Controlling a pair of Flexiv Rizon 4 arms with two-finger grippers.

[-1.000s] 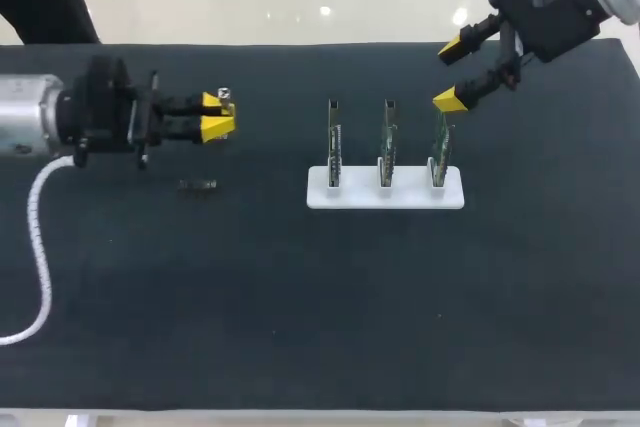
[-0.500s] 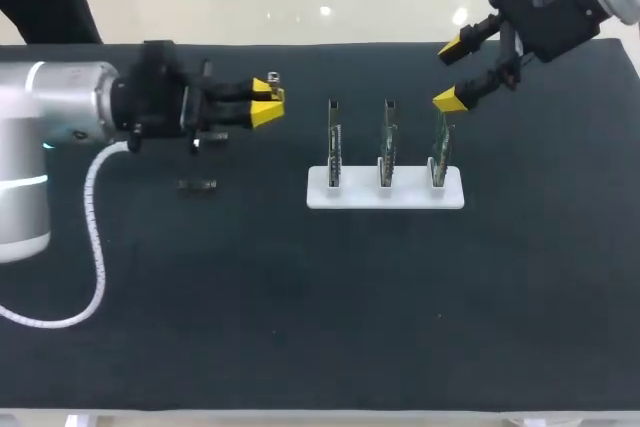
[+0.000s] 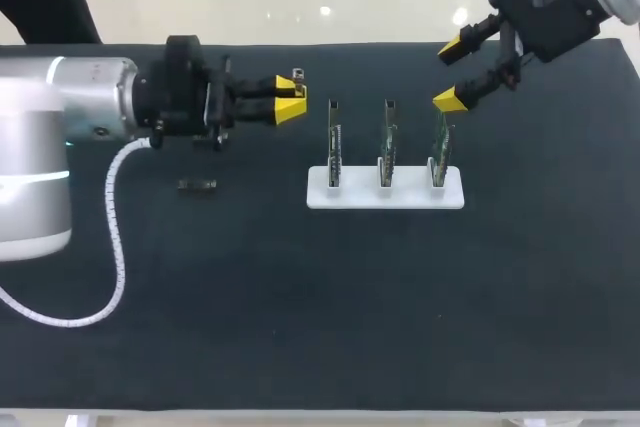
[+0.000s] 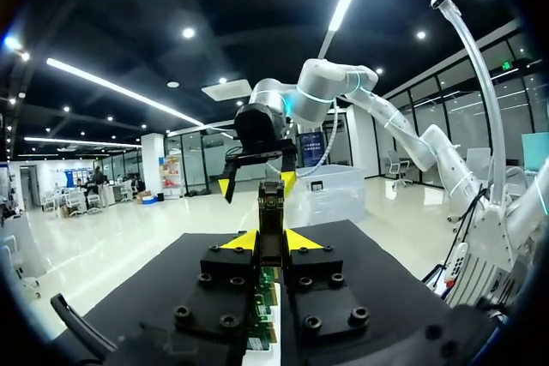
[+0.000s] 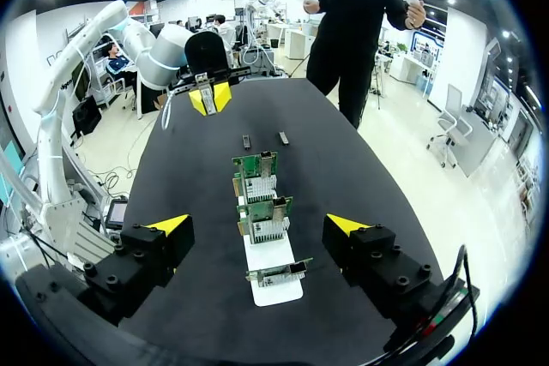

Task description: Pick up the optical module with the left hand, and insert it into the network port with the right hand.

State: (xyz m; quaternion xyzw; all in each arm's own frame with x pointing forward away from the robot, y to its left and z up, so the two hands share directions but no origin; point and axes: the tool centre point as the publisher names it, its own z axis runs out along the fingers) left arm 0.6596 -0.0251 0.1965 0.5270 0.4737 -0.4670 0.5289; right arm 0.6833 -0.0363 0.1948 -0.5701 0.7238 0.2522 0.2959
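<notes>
The left gripper (image 3: 290, 102) is pinched shut on the optical module (image 4: 271, 205). Its two yellow tips press on the little metal bar from both sides. The far end of the bar sticks out past the tips. In the head view this gripper is at about 10 o'clock from the white stand (image 3: 320, 195), near it but not touching.

Three green network cards (image 3: 386, 142) stand upright in a row in the stand. Each card seems to have a network port (image 3: 333, 107) at its top end. The ports are too small to tell which one the module is meant for.

The right gripper (image 3: 452, 73) is at about 1 o'clock from the stand, above the card at the right end. Its jaws are wide open and hold nothing.

Two more small dark parts lie flat on the black table (image 3: 300, 327). They are at about 7 o'clock from the left gripper and well apart from the stand.

I think the module is light, hard and stiff. Its metal skin looks smooth, so it could slip or twist in a weak grip. The right gripper should take it by its two long flat sides, on the part that sticks out. The end that goes into the port should be left free. The right gripper should squeeze firmly before the left one lets go. The cards look thin and may bend, so the push should be straight and gentle.
</notes>
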